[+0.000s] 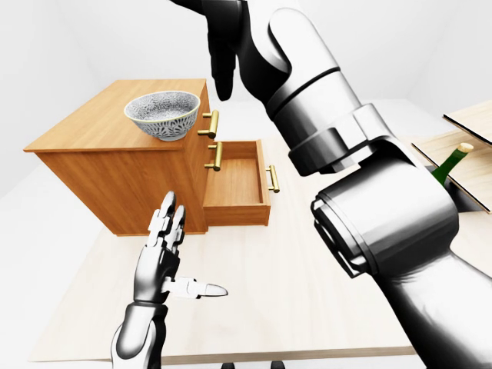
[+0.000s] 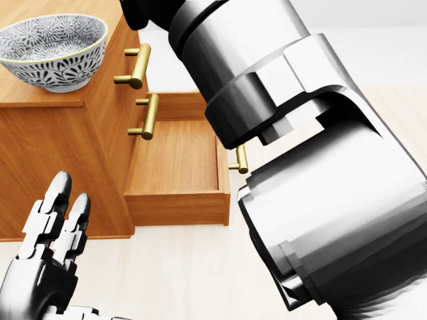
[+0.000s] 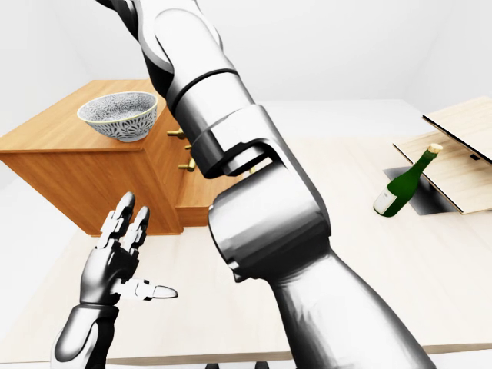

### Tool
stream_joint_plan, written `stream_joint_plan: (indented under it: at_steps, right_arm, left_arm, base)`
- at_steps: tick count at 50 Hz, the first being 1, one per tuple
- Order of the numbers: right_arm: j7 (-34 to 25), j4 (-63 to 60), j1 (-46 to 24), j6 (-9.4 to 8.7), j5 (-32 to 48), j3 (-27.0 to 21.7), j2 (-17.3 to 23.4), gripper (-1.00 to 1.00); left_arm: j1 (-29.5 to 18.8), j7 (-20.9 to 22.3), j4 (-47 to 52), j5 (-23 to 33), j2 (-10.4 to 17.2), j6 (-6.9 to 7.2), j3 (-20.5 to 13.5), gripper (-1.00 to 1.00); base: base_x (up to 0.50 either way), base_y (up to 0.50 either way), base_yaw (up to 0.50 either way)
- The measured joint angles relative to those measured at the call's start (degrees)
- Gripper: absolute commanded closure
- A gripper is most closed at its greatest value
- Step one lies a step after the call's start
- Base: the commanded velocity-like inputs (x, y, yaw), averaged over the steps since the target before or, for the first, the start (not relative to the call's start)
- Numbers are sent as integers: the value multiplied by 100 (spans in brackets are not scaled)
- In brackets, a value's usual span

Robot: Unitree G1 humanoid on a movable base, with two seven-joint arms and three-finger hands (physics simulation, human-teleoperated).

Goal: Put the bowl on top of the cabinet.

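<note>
A blue-and-white patterned bowl (image 1: 163, 115) stands upright on top of the wooden cabinet (image 1: 100, 131), near the top's right edge. In the left-eye view my right hand (image 1: 224, 83) hangs above and just to the right of the bowl. Its dark fingers are stretched downward, open and empty, clear of the bowl. My left hand (image 1: 187, 247) is low on the left of that view, over the table below the cabinet. Its fingers are spread open with the thumb pointing right, and it holds nothing. My right arm fills much of the head view.
The cabinet's lower drawer (image 1: 234, 184) is pulled out toward the right, with brass handles (image 1: 211, 123) above it. A green bottle (image 3: 403, 183) leans at the right of the right-eye view beside a wooden board (image 3: 461, 146). All stand on a pale wooden table (image 1: 292, 300).
</note>
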State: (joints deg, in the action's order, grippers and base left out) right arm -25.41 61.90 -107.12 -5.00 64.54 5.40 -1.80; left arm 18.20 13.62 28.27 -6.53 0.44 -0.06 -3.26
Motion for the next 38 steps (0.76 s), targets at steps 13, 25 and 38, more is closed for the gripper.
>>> stream_joint_plan:
  at_steps: [13, 25, 38]
  right_arm:
    - [-314, -629, -75, 0, 353, 60, 245, -100]
    - [-1415, -2354, 268, 0, 1330, 83, 515, -100]
    - [-1459, -4366, 817, 0, 2693, -85, 685, -100]
  left_arm:
    - [4, 3, 15, -16, -2, 9, -18, -100]
    - [18, 9, 32, -15, -3, 9, -21, -100]
    - [26, 19, 62, -24, -3, 28, -33, -100]
  base:
    - [0, 0, 0]
    - [0, 0, 0]
    - [0, 0, 0]
